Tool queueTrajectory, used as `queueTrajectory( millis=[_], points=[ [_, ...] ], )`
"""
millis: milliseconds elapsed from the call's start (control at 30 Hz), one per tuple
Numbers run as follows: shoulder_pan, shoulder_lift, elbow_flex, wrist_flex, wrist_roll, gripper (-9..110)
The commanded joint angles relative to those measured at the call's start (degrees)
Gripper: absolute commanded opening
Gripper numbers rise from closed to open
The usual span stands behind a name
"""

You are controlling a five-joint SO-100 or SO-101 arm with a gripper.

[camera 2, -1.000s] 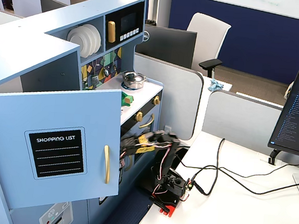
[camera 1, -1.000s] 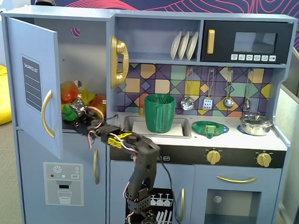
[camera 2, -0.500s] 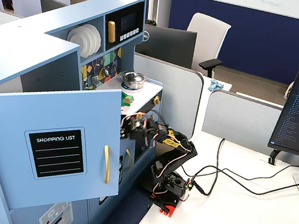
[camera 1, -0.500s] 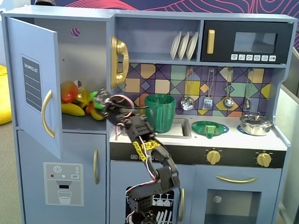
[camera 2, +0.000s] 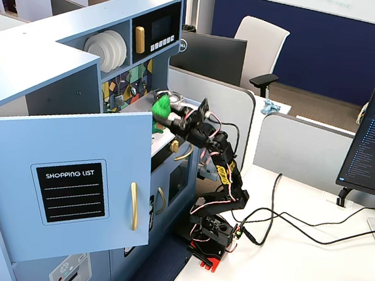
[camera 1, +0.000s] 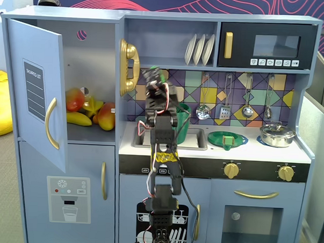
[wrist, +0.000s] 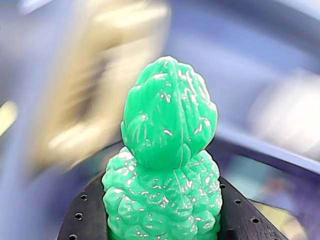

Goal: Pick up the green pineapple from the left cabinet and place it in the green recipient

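Observation:
My gripper (wrist: 163,222) is shut on the green pineapple (wrist: 167,165), whose bumpy body sits between the black fingers (wrist: 85,217) with the crown pointing away. In a fixed view the pineapple (camera 1: 160,74) is held high above the counter, beside the gold phone (camera 1: 129,65). It also shows in the other fixed view (camera 2: 162,105). The green recipient (camera 1: 184,116), a dark-green jug, stands in the sink, partly hidden behind the arm. The left cabinet (camera 1: 94,70) stands with its shopping-list door (camera 1: 37,89) swung open, which also shows in the other fixed view (camera 2: 72,183).
Red-orange mangoes (camera 1: 74,100) and a yellow banana (camera 1: 79,118) lie on the cabinet shelf. A flat green dish (camera 1: 227,139) and a metal pot (camera 1: 276,135) sit on the counter. Utensils (camera 1: 248,98) hang on the back wall. The wrist view's background is blurred.

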Motion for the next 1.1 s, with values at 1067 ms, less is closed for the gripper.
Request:
queueTrajectory(
  millis=[1067],
  points=[
    [8.2,-45.5,-22.3,-20.9,16.9,37]
  ],
)
